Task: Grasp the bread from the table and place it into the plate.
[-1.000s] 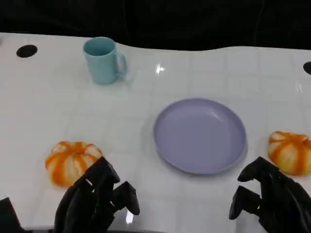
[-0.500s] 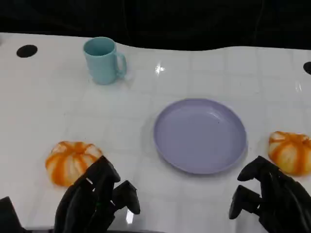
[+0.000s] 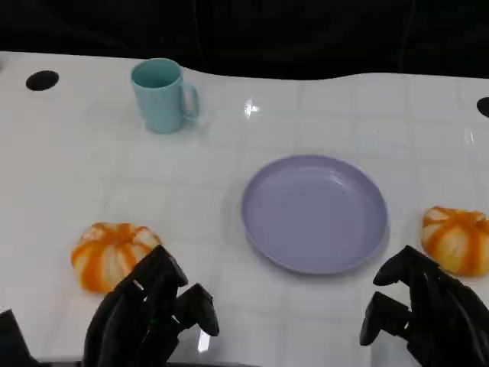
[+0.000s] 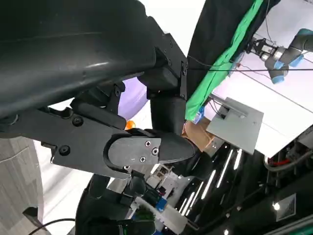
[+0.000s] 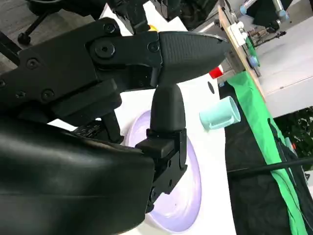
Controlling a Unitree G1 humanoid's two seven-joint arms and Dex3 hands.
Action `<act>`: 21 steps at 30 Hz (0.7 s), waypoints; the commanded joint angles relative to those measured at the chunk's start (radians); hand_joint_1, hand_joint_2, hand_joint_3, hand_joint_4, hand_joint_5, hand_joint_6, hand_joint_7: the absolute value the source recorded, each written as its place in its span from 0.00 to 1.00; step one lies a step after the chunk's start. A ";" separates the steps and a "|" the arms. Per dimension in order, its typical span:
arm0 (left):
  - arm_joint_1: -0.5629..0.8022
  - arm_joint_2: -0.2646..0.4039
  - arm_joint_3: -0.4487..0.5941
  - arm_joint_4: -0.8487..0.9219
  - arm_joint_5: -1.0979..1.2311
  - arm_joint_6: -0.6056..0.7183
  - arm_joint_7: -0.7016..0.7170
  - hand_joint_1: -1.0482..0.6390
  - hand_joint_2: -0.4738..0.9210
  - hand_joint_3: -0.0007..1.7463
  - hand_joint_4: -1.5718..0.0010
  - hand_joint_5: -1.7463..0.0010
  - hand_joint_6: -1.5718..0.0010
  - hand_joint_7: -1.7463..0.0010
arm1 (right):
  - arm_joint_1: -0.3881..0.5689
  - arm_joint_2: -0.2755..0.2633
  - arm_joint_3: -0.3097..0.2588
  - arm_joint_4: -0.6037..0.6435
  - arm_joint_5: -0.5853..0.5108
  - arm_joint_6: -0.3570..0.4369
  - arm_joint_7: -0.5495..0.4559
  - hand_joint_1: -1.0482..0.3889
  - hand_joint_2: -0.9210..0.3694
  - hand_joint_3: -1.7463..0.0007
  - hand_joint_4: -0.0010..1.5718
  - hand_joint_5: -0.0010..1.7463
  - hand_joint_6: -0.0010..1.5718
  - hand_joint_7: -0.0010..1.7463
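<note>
Almost no change over the last second: left hand [image 3: 149, 317] and right hand [image 3: 424, 313] stay low at the near counter [image 3: 76, 168] edge, fingers apart, empty. One bread roll [image 3: 112, 254] lies just beyond the left hand, another roll [image 3: 457, 239] just beyond the right. Lavender plate [image 3: 315, 214] sits between, farther out; teal mug [image 3: 163, 95] well beyond. Grasp not yet begun.

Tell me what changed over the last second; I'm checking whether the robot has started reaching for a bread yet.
Nothing visibly changed. Both hands, left hand and right hand, stay low at the table's near edge, holding nothing, fingers apart. The two breads, left bread and right bread, the plate and the mug lie where they were.
</note>
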 commanded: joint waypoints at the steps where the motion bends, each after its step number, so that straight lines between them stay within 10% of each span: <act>1: 0.000 0.028 0.001 -0.016 0.022 -0.035 -0.007 0.31 1.00 0.23 0.59 0.00 0.64 0.23 | 0.005 -0.011 0.000 -0.002 -0.004 -0.020 0.008 0.36 0.00 0.71 0.44 1.00 0.25 0.99; 11: 0.003 0.077 -0.019 -0.075 0.155 -0.173 0.034 0.28 1.00 0.06 0.67 0.32 0.52 0.86 | 0.006 -0.008 0.001 -0.015 0.000 0.001 -0.008 0.35 0.00 0.74 0.45 1.00 0.28 0.98; 21: 0.011 0.148 -0.038 -0.115 0.251 -0.242 0.044 0.31 1.00 0.07 0.75 0.45 0.59 0.97 | 0.009 -0.004 0.004 -0.015 -0.003 -0.006 -0.011 0.35 0.00 0.73 0.45 1.00 0.28 0.98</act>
